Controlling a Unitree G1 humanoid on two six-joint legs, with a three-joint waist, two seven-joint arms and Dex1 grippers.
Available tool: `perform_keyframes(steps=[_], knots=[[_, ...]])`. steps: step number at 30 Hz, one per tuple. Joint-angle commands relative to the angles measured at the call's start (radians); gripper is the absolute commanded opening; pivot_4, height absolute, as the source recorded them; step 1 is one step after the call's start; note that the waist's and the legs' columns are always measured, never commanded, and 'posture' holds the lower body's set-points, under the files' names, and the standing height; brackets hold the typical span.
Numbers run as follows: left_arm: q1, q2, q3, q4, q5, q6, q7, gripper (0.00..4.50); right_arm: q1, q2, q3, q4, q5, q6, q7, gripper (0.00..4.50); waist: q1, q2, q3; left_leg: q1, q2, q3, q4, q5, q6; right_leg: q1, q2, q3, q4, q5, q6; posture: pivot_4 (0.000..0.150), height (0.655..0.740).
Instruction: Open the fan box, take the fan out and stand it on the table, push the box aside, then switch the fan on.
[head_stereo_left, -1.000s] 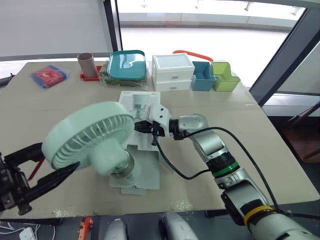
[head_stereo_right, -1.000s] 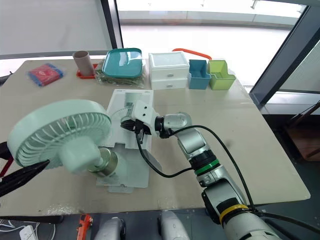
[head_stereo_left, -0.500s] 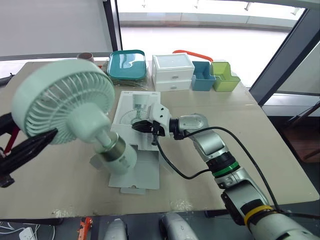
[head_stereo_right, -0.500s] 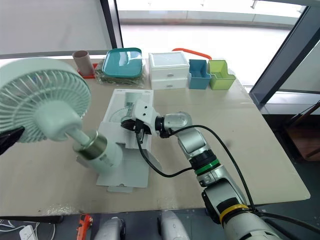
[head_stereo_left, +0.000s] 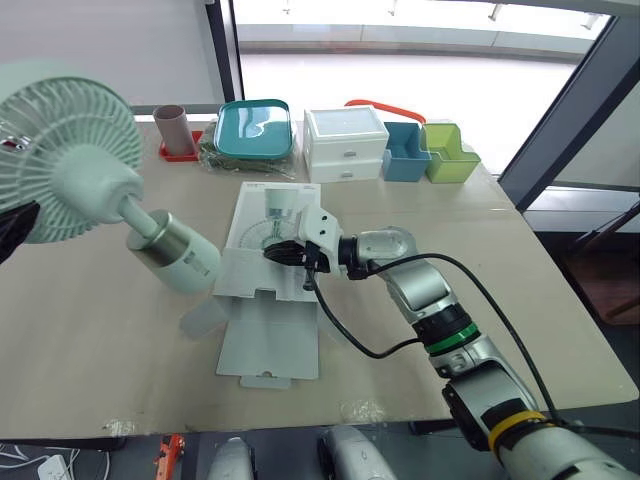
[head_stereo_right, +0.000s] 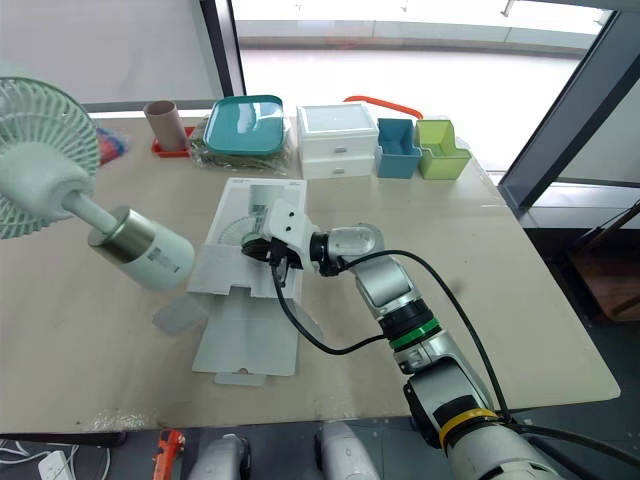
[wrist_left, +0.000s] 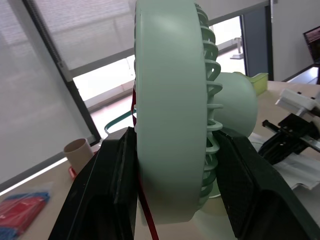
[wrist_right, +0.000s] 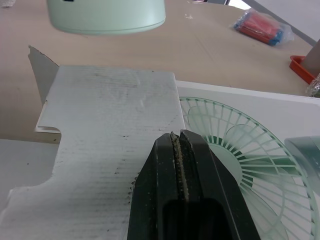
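Our left gripper (wrist_left: 175, 142) is clamping the fan (head_stereo_left: 75, 165) by its head, holding it tilted in the air at the far left, clear of the box (head_stereo_left: 262, 275). Our right gripper (wrist_right: 180, 137), fingers together on nothing, is resting on the flat box (flap lying open, nearward). We are judging removal nearly done; next, we are righting the fan onto the table (head_stereo_left: 100, 340). The far bins (head_stereo_left: 405, 152) are hiding their contents.

Head pair: high, facing forward and down; both eyes take in most of the counter (head_stereo_left: 90, 340), slightly offset sideways.
Left wrist cam: tight against the fan (wrist_left: 170, 110), facing the window (wrist_left: 100, 75).
Right wrist cam: low and close over the box (wrist_right: 110, 125), facing the counter's far left corner.
Both wrist cams share the box.
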Motion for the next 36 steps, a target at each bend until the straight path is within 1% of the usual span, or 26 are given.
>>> perform_keyframes(steps=[1, 3, 7, 13, 17, 24, 29, 33, 36], knots=[[-0.049, -0.045, -0.002, 0.021, 0.066, -0.056, 0.055, 1.97, 0.012, 0.005, 0.001, -0.008, -0.005, 0.004, -0.008, 0.0, 0.0, 0.0, 0.0, 0.0, 0.0, 0.0, 0.0, 0.0, 0.0, 0.0, 0.0, 0.0, 0.0, 0.0, 0.0, 0.15, 0.74], [-0.06, -0.066, -0.017, 0.015, 0.086, -0.055, 0.069, 1.97, 0.013, 0.006, 0.0, -0.007, -0.004, 0.007, -0.008, 0.0, 0.0, -0.002, 0.0, 0.0, 0.0, 0.0, 0.0, 0.0, 0.0, 0.0, 0.0, 0.0, 0.0, 0.0, 0.0, 0.15, 0.74], [-0.072, -0.136, -0.101, 0.005, 0.195, -0.098, 0.097, 1.97, 0.016, 0.007, 0.002, -0.013, -0.004, 0.01, -0.009, 0.0, 0.0, -0.003, 0.0, 0.0, 0.0, 0.0, 0.0, 0.0, -0.001, 0.0, -0.001, 0.0, 0.0, 0.0, 0.0, 0.15, 0.74], [-0.083, -0.206, -0.183, 0.022, 0.325, -0.143, 0.134, 1.97, 0.021, 0.011, -0.006, -0.02, 0.002, -0.001, -0.018, 0.0, -0.001, -0.007, -0.001, -0.001, 0.0, -0.001, -0.001, 0.0, -0.001, 0.0, -0.001, 0.0, 0.0, 0.0, 0.0, 0.15, 0.74], [-0.077, -0.224, -0.2, 0.052, 0.362, -0.134, 0.147, 1.97, 0.04, 0.02, -0.046, -0.093, 0.073, -0.036, 0.012, 0.0, 0.0, -0.007, -0.001, -0.001, 0.0, -0.001, -0.001, 0.0, -0.001, 0.0, -0.001, -0.001, 0.0, 0.0, 0.0, 0.15, 0.74], [-0.1, -0.221, -0.211, 0.128, 0.422, -0.159, 0.149, 1.97, 0.054, 0.007, -0.071, -0.199, 0.174, 0.045, 0.066, 0.0, 0.0, -0.007, 0.0, -0.004, 0.0, -0.003, -0.001, -0.001, -0.002, -0.002, -0.002, -0.003, 0.0, 0.0, 0.0, 0.15, 0.74], [-0.115, -0.244, -0.259, 0.102, 0.429, -0.154, 0.17, 1.97, 0.053, -0.004, -0.093, -0.242, 0.222, 0.092, 0.069, 0.0, 0.001, -0.008, 0.0, -0.005, 0.0, -0.004, -0.001, -0.001, -0.003, -0.002, -0.003, -0.004, -0.001, 0.0, 0.0, 0.15, 0.74], [-0.126, -0.25, -0.287, 0.077, 0.435, -0.144, 0.188, 1.97, 0.06, -0.031, -0.12, -0.313, 0.284, 0.155, 0.085, 0.0, 0.007, -0.008, 0.0, -0.005, -0.001, -0.004, -0.001, -0.001, -0.004, -0.002, -0.003, -0.005, -0.001, 0.0, 0.0, 0.15, 0.74], [-0.132, -0.251, -0.294, 0.068, 0.433, -0.135, 0.206, 1.97, 0.069, -0.057, -0.124, -0.36, 0.302, 0.19, 0.081, 0.0, 0.01, -0.008, 0.0, -0.005, -0.001, -0.004, 0.0, -0.001, -0.004, -0.002, -0.003, -0.005, -0.001, 0.0, 0.0, 0.15, 0.74]])
